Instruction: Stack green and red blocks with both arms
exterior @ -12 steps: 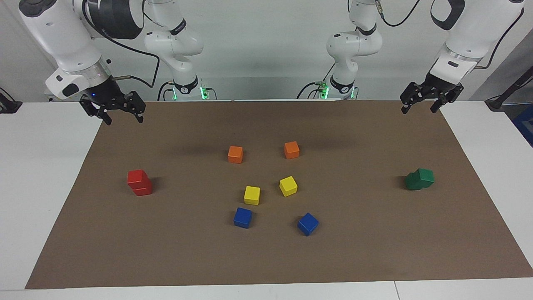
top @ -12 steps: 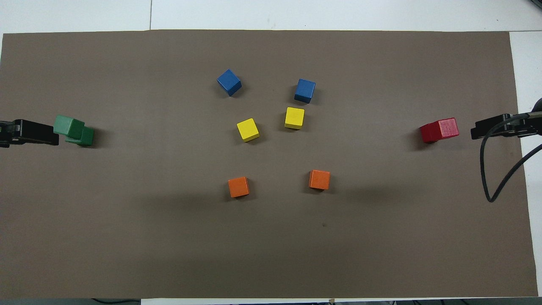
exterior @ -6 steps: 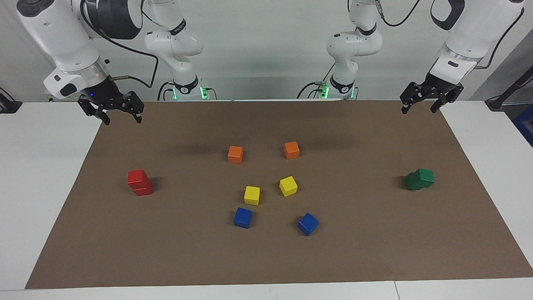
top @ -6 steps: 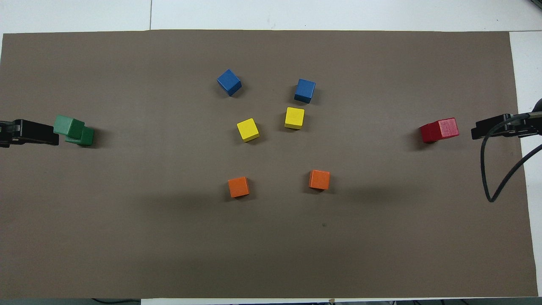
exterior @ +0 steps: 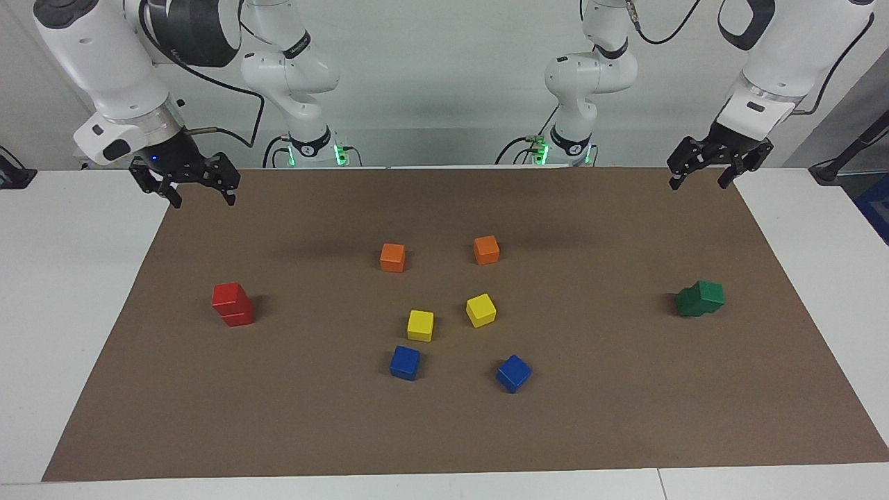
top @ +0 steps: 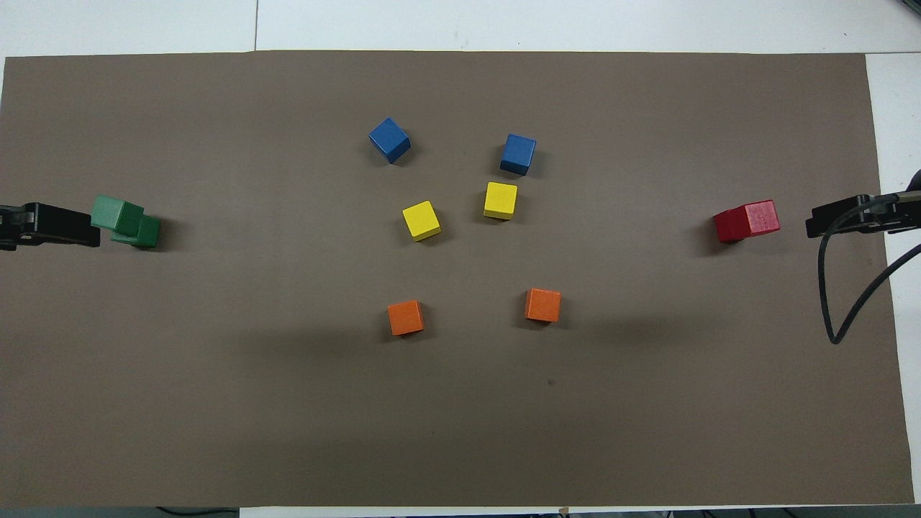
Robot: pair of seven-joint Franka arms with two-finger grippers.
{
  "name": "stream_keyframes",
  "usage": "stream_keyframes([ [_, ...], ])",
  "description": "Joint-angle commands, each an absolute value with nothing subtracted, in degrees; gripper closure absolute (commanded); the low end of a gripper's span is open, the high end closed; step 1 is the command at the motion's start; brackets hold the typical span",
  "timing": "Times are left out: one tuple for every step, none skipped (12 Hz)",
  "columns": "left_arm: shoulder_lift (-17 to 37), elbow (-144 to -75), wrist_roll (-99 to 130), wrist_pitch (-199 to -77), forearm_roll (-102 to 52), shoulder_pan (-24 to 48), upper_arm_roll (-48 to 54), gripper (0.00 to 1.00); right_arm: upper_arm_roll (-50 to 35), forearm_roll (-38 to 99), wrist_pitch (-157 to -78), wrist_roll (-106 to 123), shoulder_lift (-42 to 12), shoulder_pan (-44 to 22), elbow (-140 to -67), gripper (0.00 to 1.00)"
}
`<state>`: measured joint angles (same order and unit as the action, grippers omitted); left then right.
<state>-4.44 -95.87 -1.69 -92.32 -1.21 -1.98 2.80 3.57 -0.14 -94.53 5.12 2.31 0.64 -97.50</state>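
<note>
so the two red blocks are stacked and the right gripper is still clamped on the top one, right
Not quite. The red blocks are stacked, but the right gripper is open and holds nothing, raised over the mat's edge clear of them, as the facing view shows.

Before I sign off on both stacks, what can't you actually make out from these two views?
- Lower red block: overhead view, mostly covered by the upper red block.
- Lower green block: overhead view, partly covered by the upper green block.
- Left gripper and right gripper: overhead view, cut off by the picture's edges.
- Both arms' upper links: facing view, cut off at the top edge.
</note>
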Motion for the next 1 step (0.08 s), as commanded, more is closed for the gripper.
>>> stream_keyframes([
  [-5.3,-96.2,-2.2,-92.5,-0.2,-1.6,2.5,0.00,3.0,-0.9,-94.7,4.3,2.9,1.5,-97.8,0.00],
])
